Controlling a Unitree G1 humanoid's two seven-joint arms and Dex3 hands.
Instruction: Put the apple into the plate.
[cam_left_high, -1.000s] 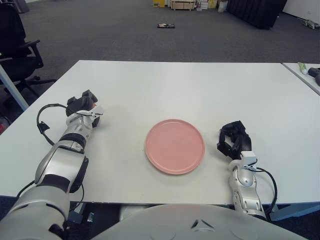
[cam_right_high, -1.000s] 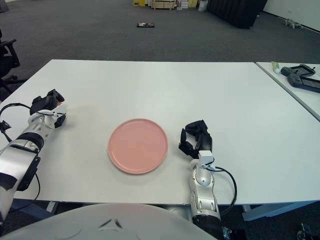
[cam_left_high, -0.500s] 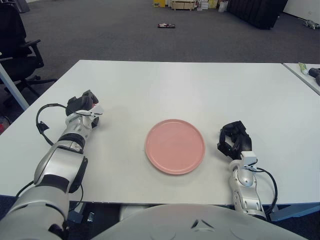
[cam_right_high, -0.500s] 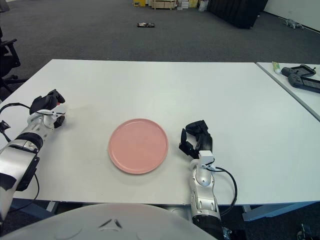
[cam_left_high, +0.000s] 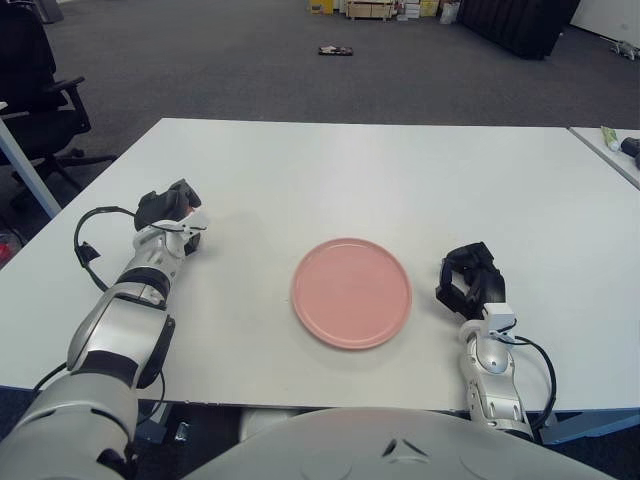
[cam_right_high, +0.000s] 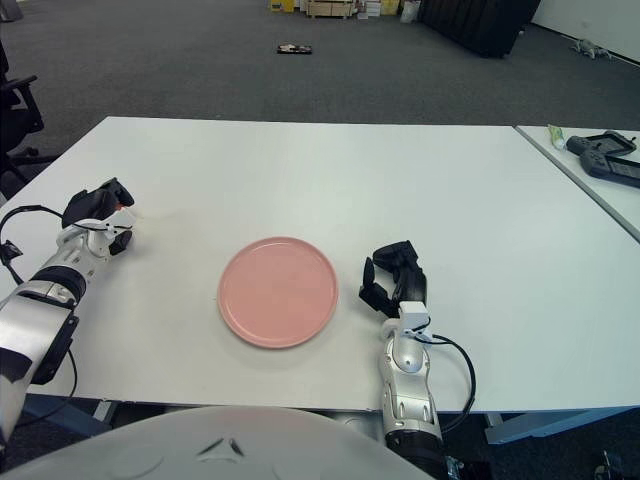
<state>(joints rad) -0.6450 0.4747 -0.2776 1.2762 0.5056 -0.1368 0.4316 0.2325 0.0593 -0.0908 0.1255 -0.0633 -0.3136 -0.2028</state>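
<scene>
In the left eye view, the round, flat pink plate (cam_left_high: 351, 292) sits empty at the middle of the white table (cam_left_high: 400, 170), placed where either arm could reach it. At its nine o'clock, well apart, the left hand (cam_left_high: 170, 212) has its dark fingers curled around a small red-orange object, apparently the apple (cam_left_high: 186, 211), which is mostly hidden inside the grip; the enclosing hold suits carrying it toward the plate. In the right eye view, the right hand (cam_right_high: 394, 283) shows just beside the plate at its three o'clock, fingers curled narrow and holding nothing, seemingly idle there so the rim stays clear for the left hand's delivery.
</scene>
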